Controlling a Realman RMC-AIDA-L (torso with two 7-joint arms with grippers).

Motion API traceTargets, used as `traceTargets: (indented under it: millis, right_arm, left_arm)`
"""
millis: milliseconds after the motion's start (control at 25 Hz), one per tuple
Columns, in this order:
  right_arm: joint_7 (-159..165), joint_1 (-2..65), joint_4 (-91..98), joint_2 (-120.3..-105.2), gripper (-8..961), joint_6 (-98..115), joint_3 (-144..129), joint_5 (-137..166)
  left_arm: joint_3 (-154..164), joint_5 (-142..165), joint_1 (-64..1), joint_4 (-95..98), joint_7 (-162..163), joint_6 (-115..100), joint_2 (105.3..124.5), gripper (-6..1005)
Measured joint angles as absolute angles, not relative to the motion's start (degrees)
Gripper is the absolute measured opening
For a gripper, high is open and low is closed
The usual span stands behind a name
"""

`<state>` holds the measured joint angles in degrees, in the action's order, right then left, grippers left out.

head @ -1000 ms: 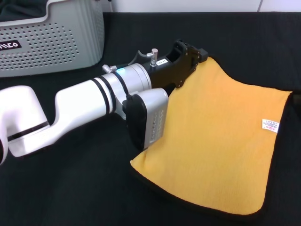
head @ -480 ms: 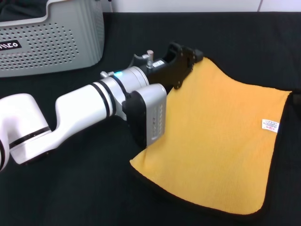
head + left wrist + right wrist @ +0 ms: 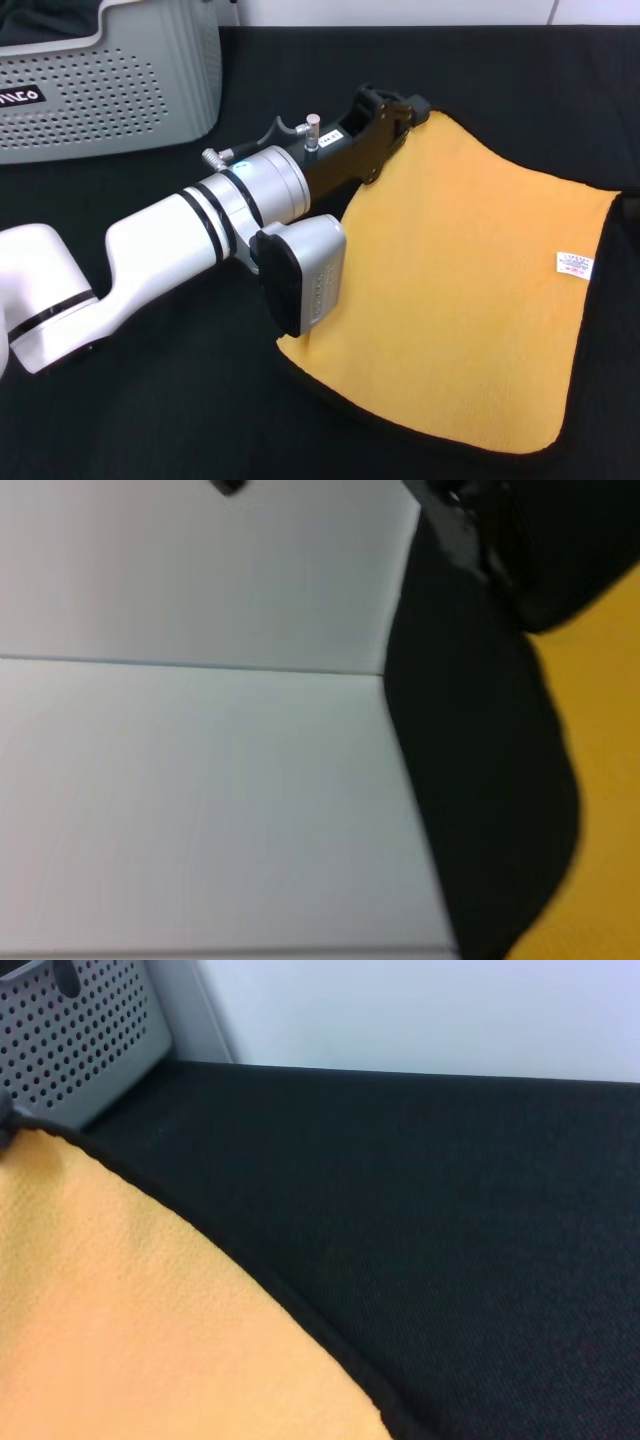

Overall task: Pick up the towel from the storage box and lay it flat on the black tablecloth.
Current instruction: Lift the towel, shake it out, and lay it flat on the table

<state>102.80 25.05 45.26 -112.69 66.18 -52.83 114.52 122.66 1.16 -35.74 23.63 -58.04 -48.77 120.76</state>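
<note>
The yellow-orange towel (image 3: 470, 290) with black trim lies spread on the black tablecloth (image 3: 150, 420), its white tag (image 3: 574, 266) near the right edge. My left gripper (image 3: 412, 112) is at the towel's far left corner and is shut on it, holding it up clear of the cloth. The light grey storage box (image 3: 110, 90) stands at the far left, behind the left arm. The left wrist view shows a strip of the towel (image 3: 600, 730). The right wrist view shows the towel (image 3: 120, 1320), the tablecloth (image 3: 450, 1220) and a corner of the box (image 3: 80, 1030). The right gripper just shows at the towel's far right corner.
A white wall (image 3: 400, 12) runs behind the table's far edge. My white left arm (image 3: 160, 250) lies across the tablecloth between the box and the towel. Bare black cloth stretches beyond the towel at the far right (image 3: 560, 90).
My left gripper has moved a little farther back and to the left and the wrist has turned. The towel's far left corner has followed it. The rest of the towel has stayed put.
</note>
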Motion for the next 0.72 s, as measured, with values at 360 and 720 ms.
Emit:
traceTargets:
  millis: [360, 720]
  right_arm:
    - [102.7, 25.0, 46.2, -113.05, 65, 66.1, -53.1, 114.5]
    - [102.7, 25.1, 46.7, -113.36, 68, 66.1, -53.3, 114.5]
  left_arm:
    - [124.0, -2.7, -38.6, 19.1, -55.1, -41.4, 120.76, 22]
    - [125.4, -3.0, -40.3, 17.5, -55.0, -38.1, 120.76, 22]
